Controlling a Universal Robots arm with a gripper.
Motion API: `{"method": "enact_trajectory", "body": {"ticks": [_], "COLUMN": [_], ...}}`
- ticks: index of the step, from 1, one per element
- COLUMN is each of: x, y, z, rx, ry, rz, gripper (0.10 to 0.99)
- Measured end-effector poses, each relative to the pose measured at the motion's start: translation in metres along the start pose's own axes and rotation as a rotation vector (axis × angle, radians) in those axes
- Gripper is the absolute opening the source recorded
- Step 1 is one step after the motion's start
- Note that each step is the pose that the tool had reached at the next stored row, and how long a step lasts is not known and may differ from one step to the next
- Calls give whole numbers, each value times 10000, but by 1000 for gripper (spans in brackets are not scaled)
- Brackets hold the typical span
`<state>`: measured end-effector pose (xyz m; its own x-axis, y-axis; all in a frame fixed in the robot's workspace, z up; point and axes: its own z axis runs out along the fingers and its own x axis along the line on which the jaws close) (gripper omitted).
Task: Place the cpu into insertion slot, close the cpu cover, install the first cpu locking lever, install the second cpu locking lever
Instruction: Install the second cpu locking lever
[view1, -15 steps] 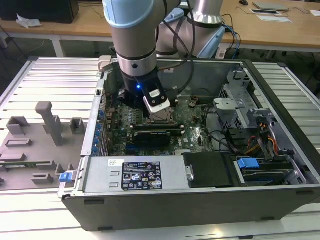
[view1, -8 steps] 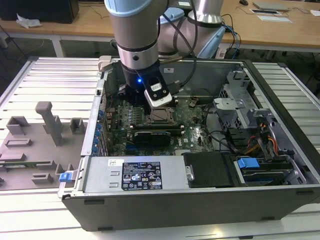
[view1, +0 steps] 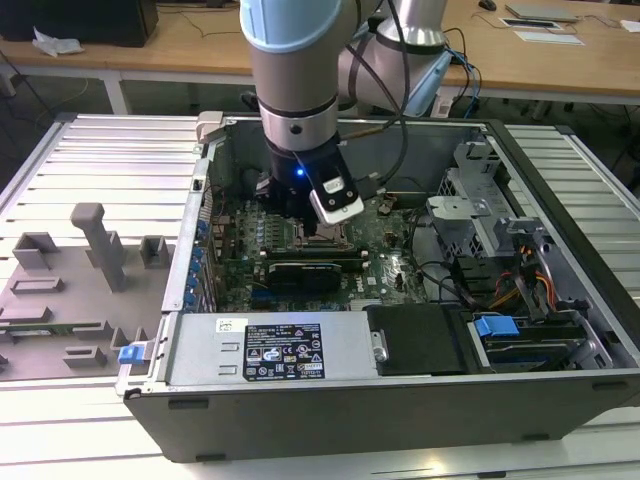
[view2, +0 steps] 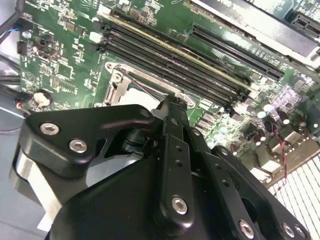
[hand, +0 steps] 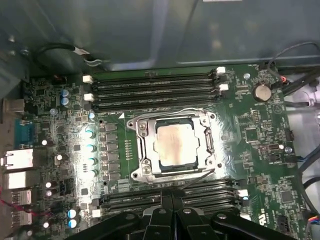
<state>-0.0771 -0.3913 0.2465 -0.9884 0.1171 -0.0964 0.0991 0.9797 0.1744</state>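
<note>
CPU (hand: 174, 149) seated in the insertion slot (hand: 141, 150), first wrist view: its silvery-beige top shows through the square window of the cpu cover (hand: 206, 144), which lies flat over the socket. A thin wire lever (hand: 187, 110) runs along the cover's edge on the side of one bank of memory slots (hand: 155, 90), and another bank of slots lies on the opposite side, beside the gripper (hand: 171, 202). The gripper's black fingers (hand: 161, 200) meet at the tips with no gap and grip nothing; they sit just off the socket's edge.

Second wrist view: the gripper (view2: 172, 102) points down at the socket, fingertips pressed together beside the metal frame of the cpu cover (view2: 116, 90). A pale patch of the chip shows under the linkage. Long black memory slots (view2: 170, 60) run past the socket across the green motherboard (view2: 60, 45).

Exterior view: the arm (view1: 295, 90) reaches down into the open computer case (view1: 330, 400), with the gripper (view1: 318, 228) low over the board near the middle of the case. A grey fixture tray (view1: 70, 290) lies on the exterior view's left.
</note>
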Motion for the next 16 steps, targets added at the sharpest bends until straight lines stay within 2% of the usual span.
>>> {"method": "enact_trajectory", "body": {"ticks": [2,4,8,12,16], "x": [41,133,148,178,208], "y": [-9,-23,-43,-54,-61], "z": [39,93,199,243,280], "rx": [-10,-34,-56,-98,-222], "ry": [0,2,4,9,21], "rz": [0,5,6,12,26], "gripper": [106,106,106,106,106]}}
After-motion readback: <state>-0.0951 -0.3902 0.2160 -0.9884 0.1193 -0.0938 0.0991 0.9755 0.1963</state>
